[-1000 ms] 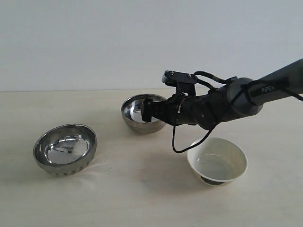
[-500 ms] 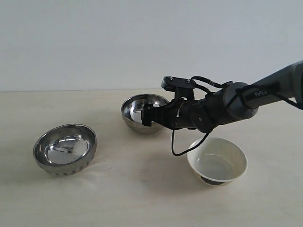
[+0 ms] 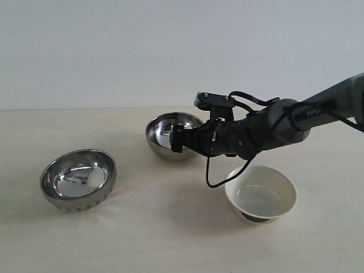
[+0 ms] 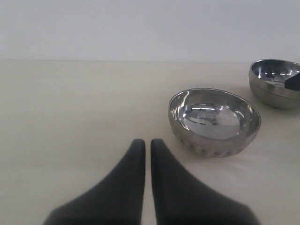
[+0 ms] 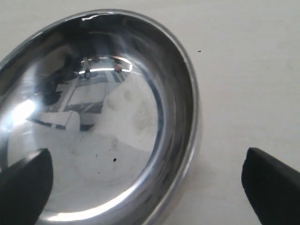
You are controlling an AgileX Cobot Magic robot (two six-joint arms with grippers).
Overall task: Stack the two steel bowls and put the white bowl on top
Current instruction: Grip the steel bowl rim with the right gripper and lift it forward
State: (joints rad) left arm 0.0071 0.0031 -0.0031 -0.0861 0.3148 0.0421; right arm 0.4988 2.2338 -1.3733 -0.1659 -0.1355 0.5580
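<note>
The right arm (image 3: 324, 102) stretched low and almost level toward the smooth steel bowl (image 3: 162, 136), its wrist (image 3: 250, 136) just beside the bowl's rim. The right gripper (image 3: 177, 138) was spread wide across that rim, with one finger (image 5: 23, 187) over the bowl's inside and the other (image 5: 274, 187) outside it. The left gripper (image 4: 146, 145) sat well apart from the bowl, its fingers nearly together with only a thin slit between them.

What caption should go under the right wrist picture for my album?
Open right gripper straddles the rim of a shiny steel bowl on the table.
</note>
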